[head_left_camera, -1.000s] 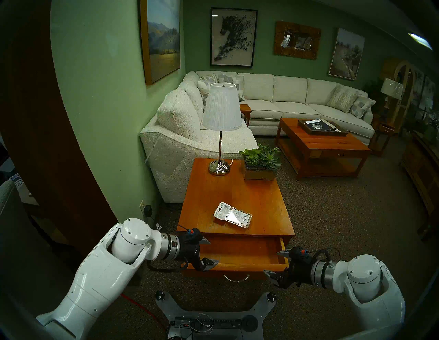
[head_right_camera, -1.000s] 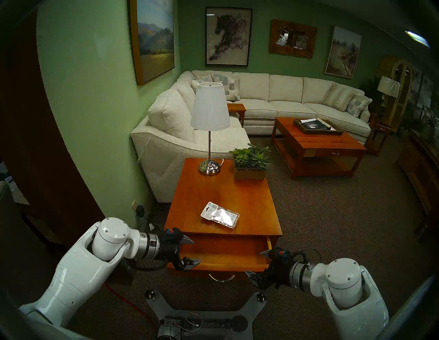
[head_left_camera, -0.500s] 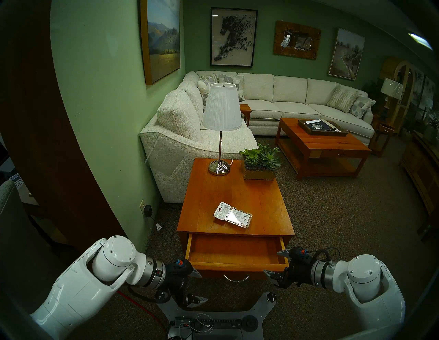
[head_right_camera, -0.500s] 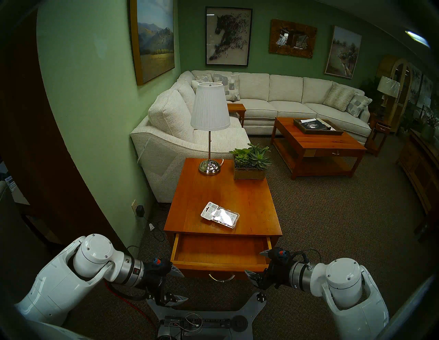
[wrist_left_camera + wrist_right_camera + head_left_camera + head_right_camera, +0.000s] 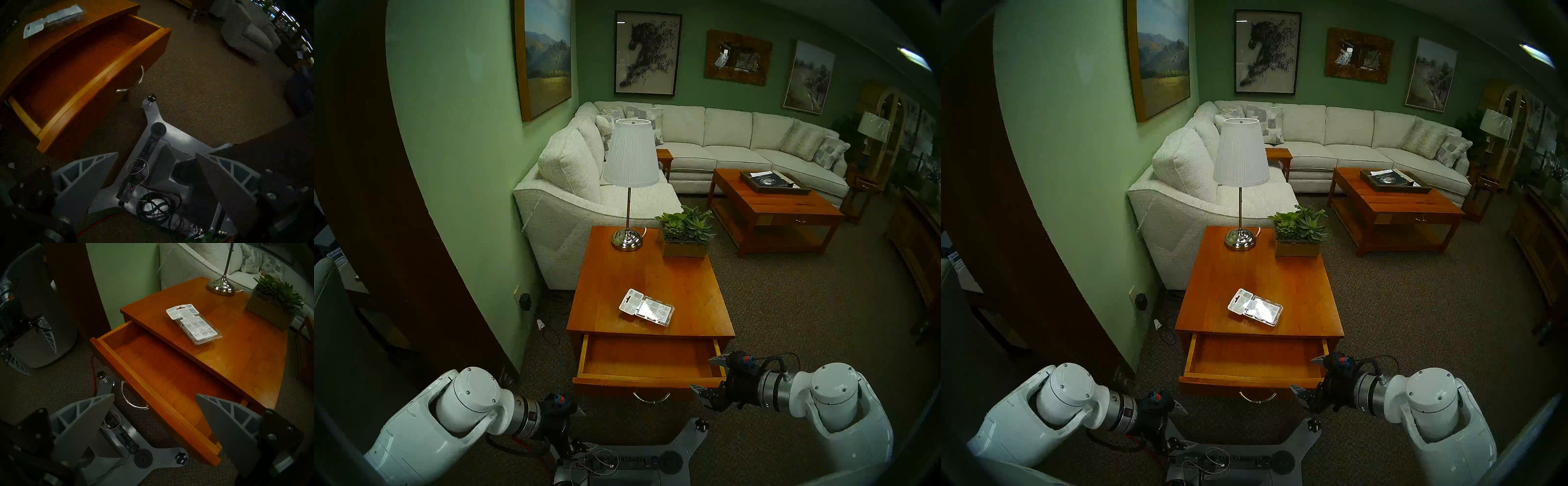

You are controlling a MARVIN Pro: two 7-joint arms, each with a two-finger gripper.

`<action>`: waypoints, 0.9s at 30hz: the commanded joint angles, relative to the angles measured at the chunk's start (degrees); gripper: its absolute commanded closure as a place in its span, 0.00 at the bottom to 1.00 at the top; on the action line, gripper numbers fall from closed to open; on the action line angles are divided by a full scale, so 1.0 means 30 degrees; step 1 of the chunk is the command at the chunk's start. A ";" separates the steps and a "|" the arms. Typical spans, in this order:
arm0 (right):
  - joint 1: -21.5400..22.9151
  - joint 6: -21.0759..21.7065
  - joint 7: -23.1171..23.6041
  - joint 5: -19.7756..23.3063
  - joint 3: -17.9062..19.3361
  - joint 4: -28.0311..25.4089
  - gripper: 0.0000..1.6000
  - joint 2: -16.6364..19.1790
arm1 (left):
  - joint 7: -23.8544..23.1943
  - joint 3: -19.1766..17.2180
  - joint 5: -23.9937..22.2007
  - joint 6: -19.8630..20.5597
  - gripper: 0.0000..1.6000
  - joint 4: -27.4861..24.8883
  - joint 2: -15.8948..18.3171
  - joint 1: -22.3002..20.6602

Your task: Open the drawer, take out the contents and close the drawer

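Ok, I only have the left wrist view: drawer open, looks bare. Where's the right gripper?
Observer: The right gripper is open and empty, beside the right front corner of the drawer.
Operator: Is the whole pack on the tabletop?
Observer: Yes, the blister pack lies flat on the side table, back from its front edge.
Operator: Anything else up there?
Observer: A lamp and a potted succulent stand at the far end, apart from the pack.

Dim room, greenish cast, one ceiling light (image 5: 914, 58) glaring at top right. The lamp base (image 5: 626, 240) gleams, the blister pack (image 5: 1255, 307) throws back white glare. Left wrist view is murky and blocky (floor a dim brown). Fisheye bends walls; edges fall dark.
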 commanded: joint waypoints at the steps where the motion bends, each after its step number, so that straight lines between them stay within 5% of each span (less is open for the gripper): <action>1: 0.0056 -0.0018 -0.0046 0.0038 0.0101 -0.0625 0.00 -0.0033 | 0.2278 0.0797 0.0500 -0.0400 0.00 0.0347 -0.2322 -0.0001; 27: 0.0077 -0.0034 -0.0038 0.0049 0.0087 -0.0589 0.00 -0.0019 | 0.7091 0.3518 0.1647 0.1623 0.00 0.5070 -0.7431 -0.4878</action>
